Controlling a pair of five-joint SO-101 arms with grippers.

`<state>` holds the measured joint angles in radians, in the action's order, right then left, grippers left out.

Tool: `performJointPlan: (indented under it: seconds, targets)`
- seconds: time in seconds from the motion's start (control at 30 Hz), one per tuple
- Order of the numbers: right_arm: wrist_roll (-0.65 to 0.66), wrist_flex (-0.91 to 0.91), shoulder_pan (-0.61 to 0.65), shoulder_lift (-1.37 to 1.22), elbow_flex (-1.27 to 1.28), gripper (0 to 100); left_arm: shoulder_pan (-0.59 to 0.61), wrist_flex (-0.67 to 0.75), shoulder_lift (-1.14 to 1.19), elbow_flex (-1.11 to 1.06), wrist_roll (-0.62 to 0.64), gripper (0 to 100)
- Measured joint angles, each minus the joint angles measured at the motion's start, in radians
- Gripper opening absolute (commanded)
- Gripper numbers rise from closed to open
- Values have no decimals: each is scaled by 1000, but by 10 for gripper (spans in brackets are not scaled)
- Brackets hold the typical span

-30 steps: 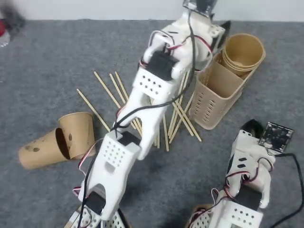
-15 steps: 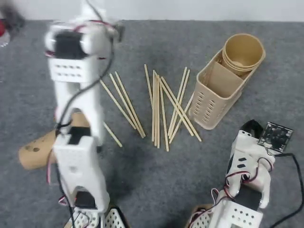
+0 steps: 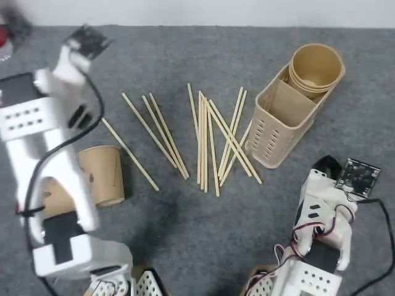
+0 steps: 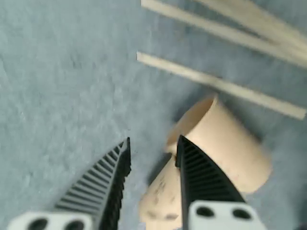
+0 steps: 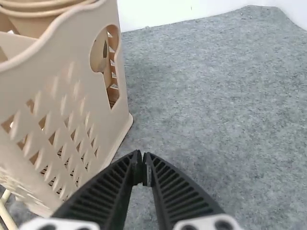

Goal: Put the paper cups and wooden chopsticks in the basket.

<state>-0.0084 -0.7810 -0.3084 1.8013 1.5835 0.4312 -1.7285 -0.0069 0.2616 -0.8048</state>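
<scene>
Two paper cups [image 4: 225,143] lie tipped on the surface [image 4: 57,72] just beside the left hand [image 4: 153,141], spread and empty, seemingly lined up to grasp one; the right hand [image 5: 142,157] sits clenched near the basket [image 5: 62,96].

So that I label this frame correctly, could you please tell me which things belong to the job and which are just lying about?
Job: basket; stacked cups already in it; two loose cups; scattered chopsticks.
Lying about: red thing and dark blur at the far edge, both too unclear to name.
</scene>
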Motion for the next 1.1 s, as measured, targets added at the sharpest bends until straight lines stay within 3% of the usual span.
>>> performJointPlan:
  seconds: [0.13,0.23,0.7,1.1]
  targets:
    - [8,0,37,0,0,9,51,0,34,-35,-198,164]
    - [48,0,41,0,11,9,46,0,103,-41,-256,197]
    - [72,0,49,0,17,9,-126,2,239,-127,-304,217]
    - [72,6,49,0,17,9,-109,2,365,-114,-333,216]
